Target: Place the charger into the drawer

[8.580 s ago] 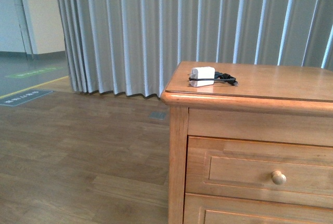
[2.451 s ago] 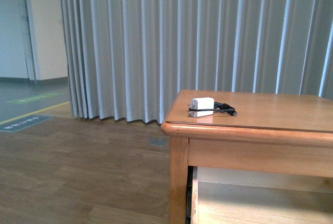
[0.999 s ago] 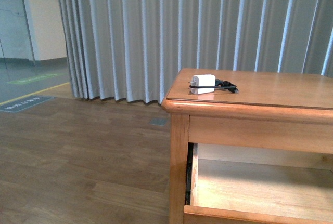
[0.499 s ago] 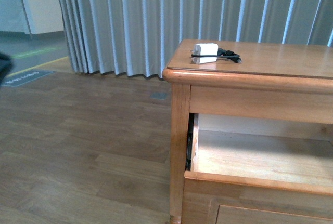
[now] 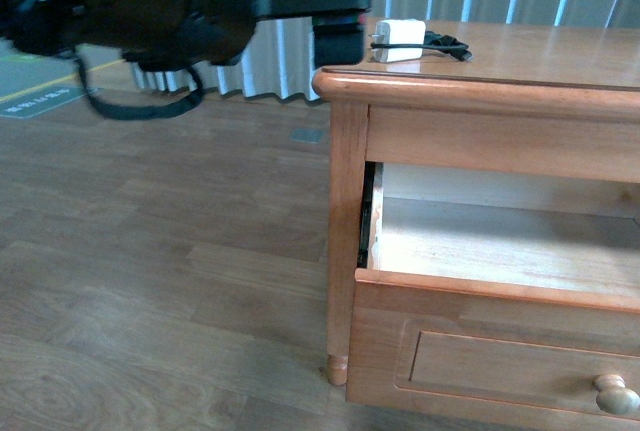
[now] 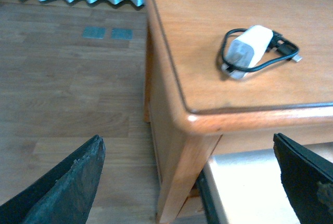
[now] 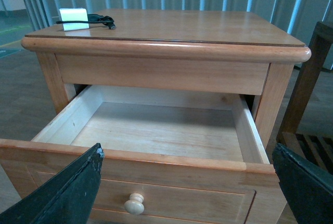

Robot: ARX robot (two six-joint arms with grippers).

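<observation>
The charger (image 5: 398, 39) is a small white plug with a looped black cable, lying near the left front corner of the cabinet top (image 5: 540, 61). It also shows as the charger (image 6: 250, 50) and the charger (image 7: 73, 16). The drawer (image 5: 480, 366) is pulled out, its pale inside (image 7: 156, 130) bare, its knob (image 7: 134, 203) facing me. My left gripper (image 5: 345, 11) hangs open just left of the charger, apart from it; from the wrist, the left gripper (image 6: 187, 141) is over the cabinet corner. My right gripper (image 7: 187, 148) is open in front of the drawer front.
Grey pleated curtains (image 5: 290, 71) hang behind the cabinet. Wooden floor (image 5: 150, 251) stretches to the left. A darker wooden piece of furniture (image 7: 312, 78) stands close to the cabinet's right side. The black left arm (image 5: 150, 1) fills the upper left of the front view.
The drawer, shut at first, now stands pulled out. My left arm has come into the front view from the left, up to the charger. The charger has not moved on the cabinet.
</observation>
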